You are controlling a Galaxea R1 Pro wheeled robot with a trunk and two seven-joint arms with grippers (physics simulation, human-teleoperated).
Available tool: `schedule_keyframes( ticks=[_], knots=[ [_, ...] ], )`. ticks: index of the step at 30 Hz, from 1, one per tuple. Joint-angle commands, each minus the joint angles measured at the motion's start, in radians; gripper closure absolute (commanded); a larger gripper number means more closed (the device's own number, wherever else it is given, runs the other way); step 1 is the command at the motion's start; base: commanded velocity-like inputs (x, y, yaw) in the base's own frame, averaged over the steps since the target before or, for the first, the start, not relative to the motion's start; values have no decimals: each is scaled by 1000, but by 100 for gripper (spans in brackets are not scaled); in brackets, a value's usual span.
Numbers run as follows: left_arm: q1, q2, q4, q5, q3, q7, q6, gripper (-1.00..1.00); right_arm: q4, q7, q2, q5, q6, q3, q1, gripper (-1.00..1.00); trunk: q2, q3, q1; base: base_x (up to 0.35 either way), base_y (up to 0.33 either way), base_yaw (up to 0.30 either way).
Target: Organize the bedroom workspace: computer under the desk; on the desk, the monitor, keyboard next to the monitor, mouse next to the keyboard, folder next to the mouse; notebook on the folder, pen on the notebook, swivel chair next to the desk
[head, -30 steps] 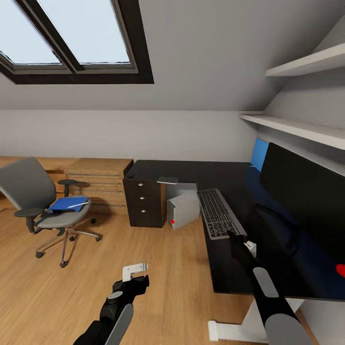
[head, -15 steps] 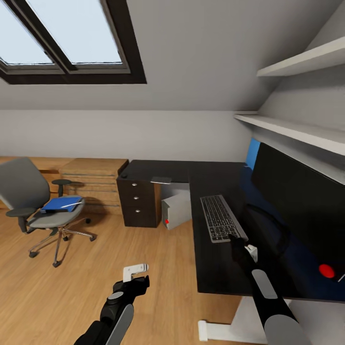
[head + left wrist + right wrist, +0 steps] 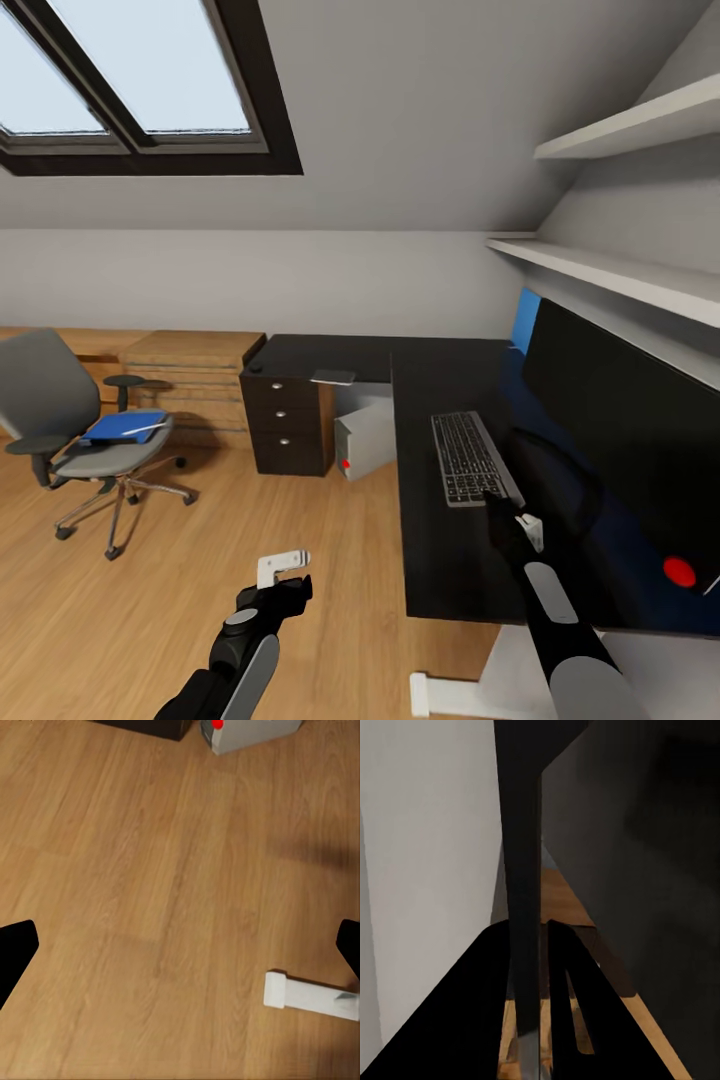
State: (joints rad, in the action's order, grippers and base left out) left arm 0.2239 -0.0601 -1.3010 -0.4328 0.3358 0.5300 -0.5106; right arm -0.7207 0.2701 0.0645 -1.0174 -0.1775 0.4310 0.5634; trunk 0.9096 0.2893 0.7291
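The dark grey keyboard lies on the glossy black desk, in front of the wide black monitor. My right gripper is shut on the keyboard's near end; the right wrist view shows a thin dark slab between its fingers. Low over the floor, my left gripper hangs open and holds nothing. The grey computer stands under the desk. At the left, the swivel chair carries the blue folder with the white pen on it. I cannot pick out the mouse or the notebook.
A low light-wood chest of drawers stands behind the chair. Dark drawers close the desk's left end, with a flat grey item on top. The desk's white foot rests on the wooden floor. Shelves hang above the monitor.
The camera has shifted, so the room slid left. The keyboard, held by my right gripper, has moved inward from the desk's left edge toward the monitor. The left arm has not moved.
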Motion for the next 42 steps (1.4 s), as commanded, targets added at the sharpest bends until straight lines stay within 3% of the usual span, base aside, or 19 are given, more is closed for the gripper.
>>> schedule_keyframes(
  ticks=[1,4,8,19,27,42],
  knots=[
    [1,0,-1,-11,2,10,-1,-100,0,-2,0,-30,-11,6,1,100,1,1,0,169,-143,0],
    [1,0,-1,-12,2,10,-2,-100,0,-42,-2,-106,-11,5,1,100,1,1,0,75,-64,0],
    [1,0,-1,-12,2,10,-2,-100,0,-63,-3,-138,-12,3,1,100,1,1,0,12,-10,0],
    [1,2,-1,-13,0,10,-2,-100,1,-108,-3,-142,-16,2,1,100,1,1,0,66,-70,0],
    [1,3,-1,-51,0,10,-1,-100,0,-115,-4,-142,-16,2,1,100,1,1,0,34,-128,0],
    [1,3,-1,-55,-4,11,-2,-100,0,-115,-4,-141,-12,0,1,100,1,1,0,0,-22,0]
  ],
)
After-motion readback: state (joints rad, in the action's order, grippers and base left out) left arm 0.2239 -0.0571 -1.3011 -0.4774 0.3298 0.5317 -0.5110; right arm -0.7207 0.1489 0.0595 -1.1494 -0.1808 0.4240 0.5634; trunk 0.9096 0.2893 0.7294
